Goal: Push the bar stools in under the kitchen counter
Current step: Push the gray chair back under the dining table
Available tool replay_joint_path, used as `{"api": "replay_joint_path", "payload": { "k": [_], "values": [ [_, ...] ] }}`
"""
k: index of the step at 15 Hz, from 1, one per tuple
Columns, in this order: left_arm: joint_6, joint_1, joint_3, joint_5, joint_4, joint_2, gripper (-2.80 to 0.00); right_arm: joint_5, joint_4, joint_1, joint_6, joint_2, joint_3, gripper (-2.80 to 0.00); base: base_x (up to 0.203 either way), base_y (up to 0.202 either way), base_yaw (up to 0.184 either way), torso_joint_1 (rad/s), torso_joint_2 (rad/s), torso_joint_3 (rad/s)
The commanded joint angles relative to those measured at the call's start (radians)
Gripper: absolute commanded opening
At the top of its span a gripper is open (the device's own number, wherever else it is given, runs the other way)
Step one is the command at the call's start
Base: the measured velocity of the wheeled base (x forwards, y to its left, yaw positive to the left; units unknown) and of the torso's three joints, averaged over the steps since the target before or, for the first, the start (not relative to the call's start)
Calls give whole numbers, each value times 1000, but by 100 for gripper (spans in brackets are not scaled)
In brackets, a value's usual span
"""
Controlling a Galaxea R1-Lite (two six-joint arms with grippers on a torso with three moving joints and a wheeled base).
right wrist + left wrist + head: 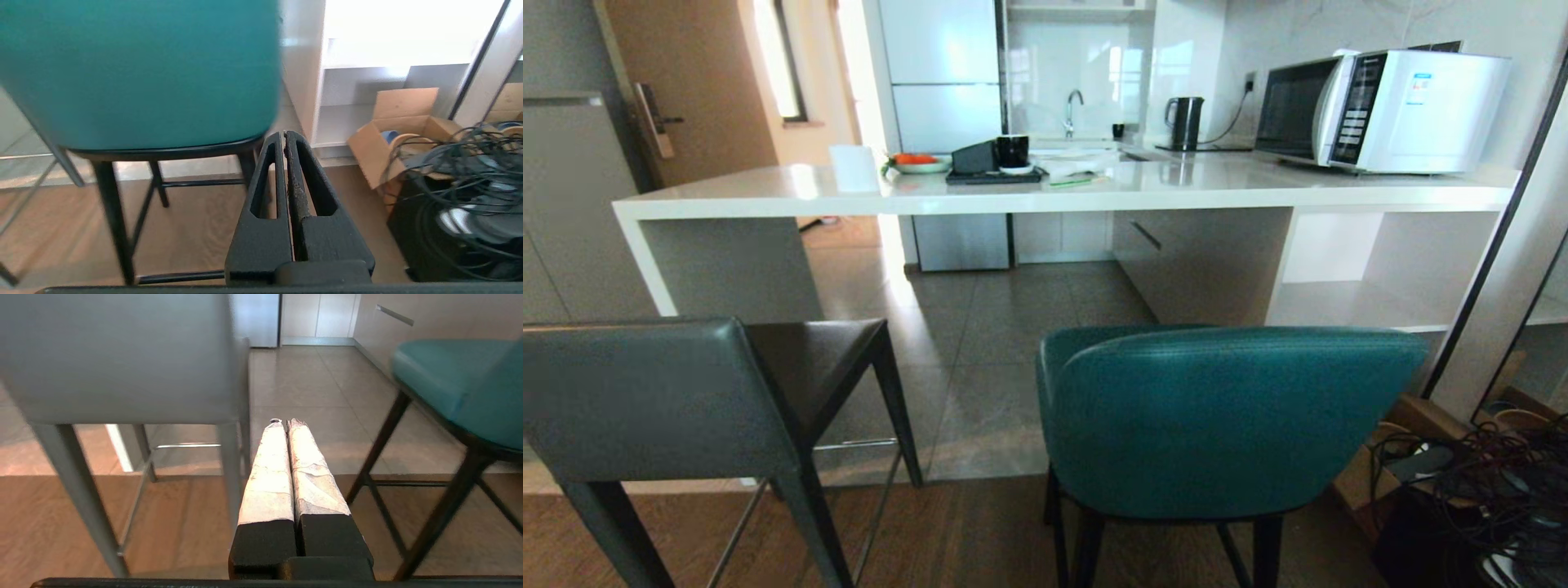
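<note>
You have both stools short of the kitchen counter (1094,192): grey stool (118,355) ahead of closed, empty left gripper (284,424), teal stool (139,69) ahead of closed, empty right gripper (284,134).

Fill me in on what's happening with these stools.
Nothing is being handled yet. The dark-grey stool and the teal stool both stand back from the kitchen counter, not pushed under it. The left gripper and right gripper are both shut and empty, each low behind its stool, touching nothing.
</note>
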Motion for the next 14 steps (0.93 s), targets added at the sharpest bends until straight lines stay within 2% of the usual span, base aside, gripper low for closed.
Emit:
{"api": "replay_joint_path", "payload": {
  "k": [1,14],
  "values": [
    [0,0,11,0,0,-1,-280,1,-1,0,0,1,9,-280,0,196,-1,1,2,2],
    [-1,0,11,0,-2,0,-280,1,0,0,0,0,9,-280,0,197,-1,4,1,3]
  ]
}}
